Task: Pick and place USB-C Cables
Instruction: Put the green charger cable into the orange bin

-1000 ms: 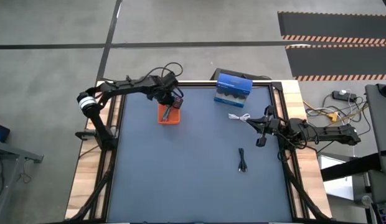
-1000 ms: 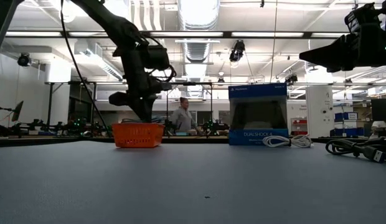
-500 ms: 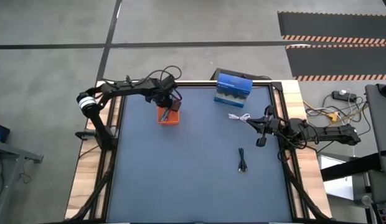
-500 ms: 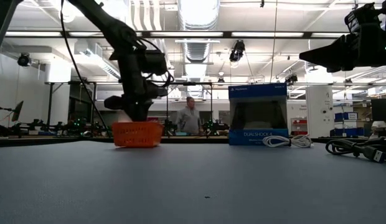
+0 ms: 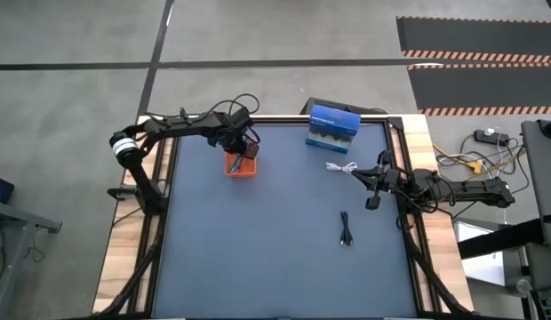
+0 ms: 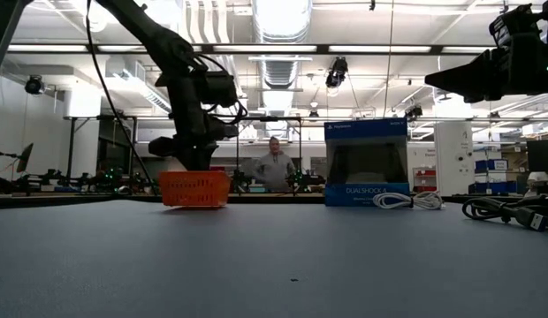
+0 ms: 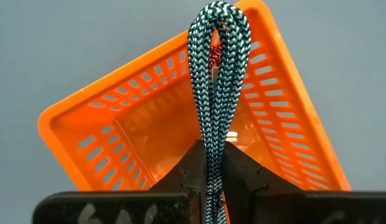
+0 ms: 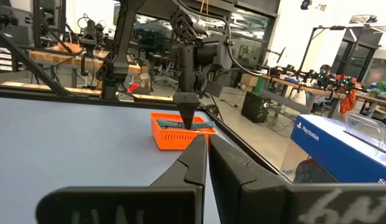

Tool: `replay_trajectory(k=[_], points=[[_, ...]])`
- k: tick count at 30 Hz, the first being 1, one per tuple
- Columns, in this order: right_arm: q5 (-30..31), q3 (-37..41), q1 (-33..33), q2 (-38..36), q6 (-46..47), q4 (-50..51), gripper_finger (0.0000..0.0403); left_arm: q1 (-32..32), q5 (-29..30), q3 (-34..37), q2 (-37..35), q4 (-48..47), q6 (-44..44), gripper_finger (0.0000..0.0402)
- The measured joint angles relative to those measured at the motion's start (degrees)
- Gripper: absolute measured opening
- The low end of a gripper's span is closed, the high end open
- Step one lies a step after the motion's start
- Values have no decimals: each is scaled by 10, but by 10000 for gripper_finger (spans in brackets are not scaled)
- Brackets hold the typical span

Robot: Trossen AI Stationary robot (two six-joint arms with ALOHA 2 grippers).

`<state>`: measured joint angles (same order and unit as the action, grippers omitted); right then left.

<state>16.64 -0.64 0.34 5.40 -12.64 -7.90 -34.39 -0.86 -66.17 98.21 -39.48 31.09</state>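
Observation:
My left gripper [image 5: 239,148] hangs over the orange basket [image 5: 241,165] near the table's far left, shut on the teal-green cable [image 7: 216,74]. The left wrist view shows the cable's folded loop over the basket [image 7: 180,124], near its rim. The white cable [image 5: 342,166] lies flat by the blue box. The black cable [image 5: 346,229] lies flat toward the right middle. I cannot make out the red cable. My right gripper [image 5: 375,183] waits shut near the right edge, beside the white cable, with its fingers [image 8: 196,162] together. My left gripper pinches the teal-green cable's doubled strands [image 7: 211,165] between its two fingers [image 7: 240,177], coming from above and pointing down over the basket. The strands run along the fingers and out past their tips. The looped end [image 7: 218,15] is over the basket rim; whether it touches I cannot tell.
A blue PlayStation box [image 5: 332,128] stands at the far edge, right of the basket. Black wires [image 6: 508,210] lie at the table's right side. A person [image 6: 274,168] stands in the room beyond the table. Bare blue mat [image 5: 258,249] fills the near half.
My left gripper has shifted slightly down and toward the table's left edge over the basket and turned about its wrist, still shut on the teal-green cable. The right arm and the other cables have kept still.

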Motion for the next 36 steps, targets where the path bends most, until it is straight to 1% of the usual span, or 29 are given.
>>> replay_trajectory(k=[9, 23, 27, 36], points=[[0, 0, 0, 0, 0, 0, 9, 1, 10, 0, 0, 0, 0, 17], [0, 0, 0, 0, 0, 0, 9, 3, 14, 1, 0, 0, -1, 43], [0, 0, 0, 0, -5, 0, 9, 4, 14, 1, 0, 0, -4, 57], [0, 0, 0, 0, -9, 0, 9, 4, 14, -2, 0, 0, -4, 107]])
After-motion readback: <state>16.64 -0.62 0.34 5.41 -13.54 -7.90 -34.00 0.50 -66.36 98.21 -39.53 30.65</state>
